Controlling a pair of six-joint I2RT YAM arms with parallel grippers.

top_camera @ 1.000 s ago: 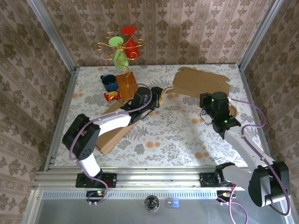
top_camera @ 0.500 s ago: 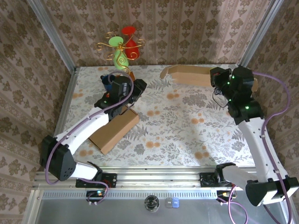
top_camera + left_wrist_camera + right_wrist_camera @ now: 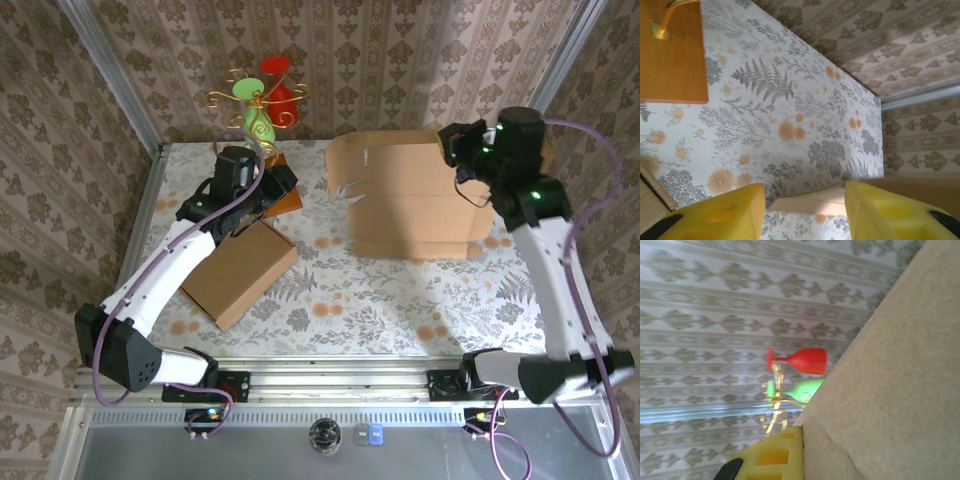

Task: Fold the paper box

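The flat brown cardboard box blank [image 3: 410, 200] hangs over the floral table's [image 3: 380, 295] far right, long axis left-right, the middle of its far edge clamped in the right gripper [image 3: 458, 150]. The left gripper [image 3: 805, 199], jaws apart and empty, lies off its free left edge.

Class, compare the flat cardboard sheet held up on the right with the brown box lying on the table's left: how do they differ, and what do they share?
The cardboard sheet is opened out flat with flaps showing; the brown box is closed into a block. The sheet is held up by the right hand; the box lies on the table. The sheet spreads wider. Both are plain brown cardboard.
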